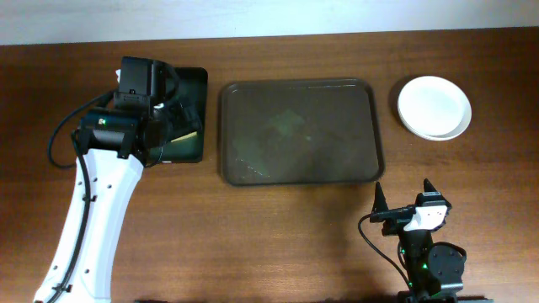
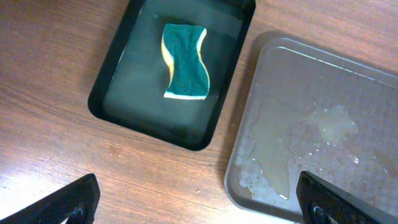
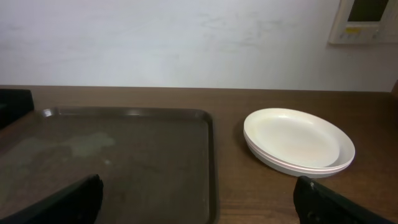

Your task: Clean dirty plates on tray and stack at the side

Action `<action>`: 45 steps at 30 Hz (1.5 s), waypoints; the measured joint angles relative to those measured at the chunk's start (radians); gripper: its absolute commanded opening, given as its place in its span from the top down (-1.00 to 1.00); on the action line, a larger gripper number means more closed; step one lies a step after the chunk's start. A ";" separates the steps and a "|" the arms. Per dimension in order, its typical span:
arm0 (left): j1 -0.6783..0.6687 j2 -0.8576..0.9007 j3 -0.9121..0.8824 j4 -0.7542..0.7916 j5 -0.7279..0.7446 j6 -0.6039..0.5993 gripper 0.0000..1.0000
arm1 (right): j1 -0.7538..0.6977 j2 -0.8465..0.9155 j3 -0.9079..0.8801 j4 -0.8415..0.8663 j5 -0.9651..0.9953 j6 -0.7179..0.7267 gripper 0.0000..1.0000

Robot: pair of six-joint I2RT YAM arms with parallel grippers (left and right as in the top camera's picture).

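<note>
Overhead: tray (image 1: 295,132) lying bare; plates (image 1: 434,107) stacked on counter (image 1: 278,236) right of it
Left wrist: left pincer (image 2: 199,208) hanging apart, empty; sponge (image 2: 185,61) resting in black tray (image 2: 134,99)
Right wrist: right pincer (image 3: 199,202) gaping, empty
Stacking appearing finished; next, likely arms retreating

Overhead: left arm (image 1: 109,139) hides much of black tray (image 1: 194,88); sponge (image 1: 187,135) only yellow sliver. Left wrist: tray (image 2: 244,124) cut by right, bottom edges. Stacked plates (image 3: 298,140): count unclear, two rims visible. Left pincer (image 2: 196,186), right pincer (image 3: 199,186): fingers clipped at bottom edge.
</note>
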 measured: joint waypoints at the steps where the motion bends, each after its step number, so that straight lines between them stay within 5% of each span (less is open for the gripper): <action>1: 0.000 0.000 0.000 0.000 0.000 0.000 -0.99 | 0.000 0.000 0.000 0.000 0.000 0.000 -0.97; 8: 0.000 0.000 0.000 -0.029 -0.005 0.017 -0.99 | 0.000 0.000 0.000 0.000 0.000 0.000 -0.97; 14: -0.002 0.000 -0.003 -0.224 -0.016 0.151 -0.99 | 0.000 0.000 0.000 -0.001 0.004 0.000 -0.97; 18: -0.023 -0.024 -0.057 -0.193 -0.018 0.263 -0.99 | 0.000 0.000 0.000 0.000 0.004 0.000 -0.97; 21: -0.043 -0.132 -0.171 -0.084 -0.014 0.330 -0.99 | 0.000 0.000 0.000 -0.001 0.004 0.001 -0.97; 33: -0.045 -1.029 -0.957 0.583 0.122 0.595 -0.99 | 0.000 -0.002 0.000 -0.001 0.005 0.003 -0.97; 45: 0.047 -1.396 -1.424 1.056 0.063 0.617 -0.99 | 0.000 -0.002 0.000 -0.001 0.004 0.003 -0.97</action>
